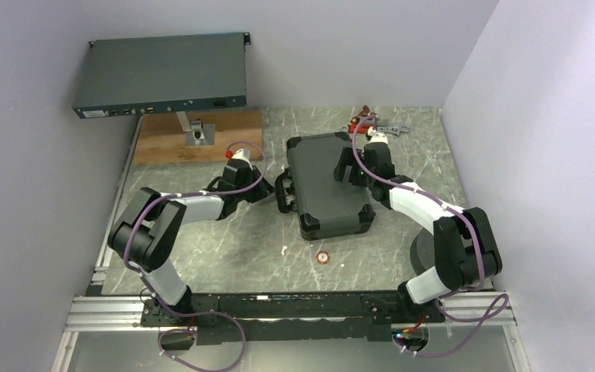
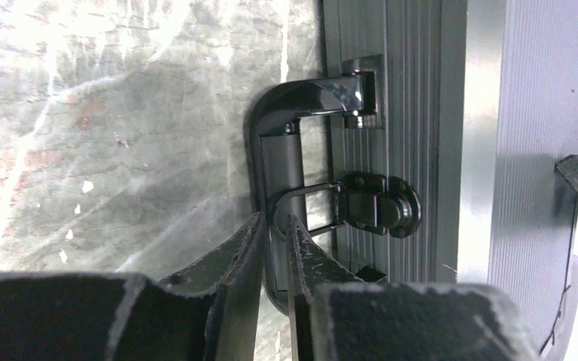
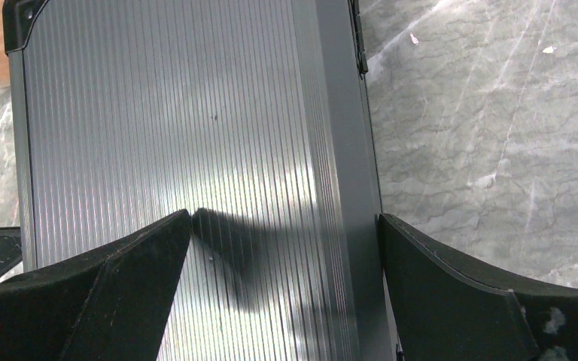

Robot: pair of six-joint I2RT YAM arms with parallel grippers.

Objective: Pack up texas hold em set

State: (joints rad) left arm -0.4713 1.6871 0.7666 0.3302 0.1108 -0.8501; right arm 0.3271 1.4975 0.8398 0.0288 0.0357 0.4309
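Robot lab cell: plain white walls point(image 1: 23, 155) round marble-look tabletop point(image 1: 232, 248), arms point(image 1: 178, 209) on aluminium rail point(image 1: 101, 314).

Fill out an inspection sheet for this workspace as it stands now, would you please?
Surface: grey marbled table; a wooden board lies at its far left.
Job's things: black case closed, lying flat mid-table; one chip loose on the table in front of it.
Clutter: red-handled wrench at the far edge; grey-blue rack box raised on a stand over the board.
Grippers: left gripper slightly open by the case's handle; right gripper wide open over the case's top, near one edge.
Cables: purple cables loop along both arms.
Surroundings: plain walls on three sides; nothing else seen.
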